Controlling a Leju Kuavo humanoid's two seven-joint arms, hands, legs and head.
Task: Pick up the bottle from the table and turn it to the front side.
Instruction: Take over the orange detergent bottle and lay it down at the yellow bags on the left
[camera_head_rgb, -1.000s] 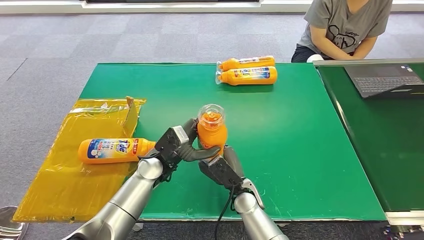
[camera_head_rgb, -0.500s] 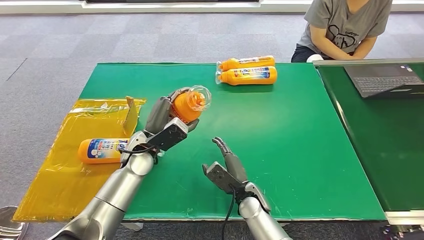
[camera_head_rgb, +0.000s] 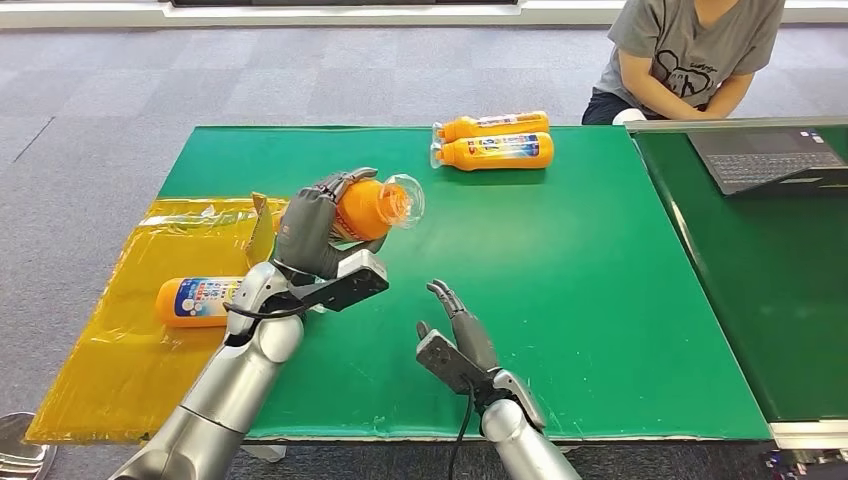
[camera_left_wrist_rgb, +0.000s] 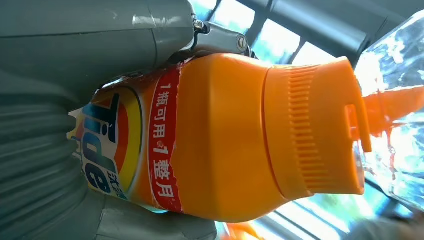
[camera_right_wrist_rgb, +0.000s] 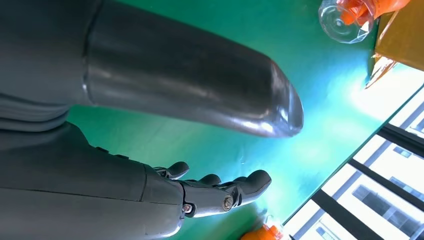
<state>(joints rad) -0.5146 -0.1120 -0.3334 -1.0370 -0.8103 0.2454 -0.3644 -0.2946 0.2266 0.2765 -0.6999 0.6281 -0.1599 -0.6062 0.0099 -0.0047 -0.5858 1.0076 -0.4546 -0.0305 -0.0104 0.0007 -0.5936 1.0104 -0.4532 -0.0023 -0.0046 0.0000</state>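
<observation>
One bottle is lifted off the worktop in the left hand; turning remains; right hand spread, holding nothing

Head view: high on the robot's body, facing forward and down over the green worktop, both arms entering from below. Left wrist view: turned on its side, very close behind the left robot hand, facing the held bottle, which the head view shares. Right wrist view: turned, close behind the right robot hand, facing along the worktop.
</observation>
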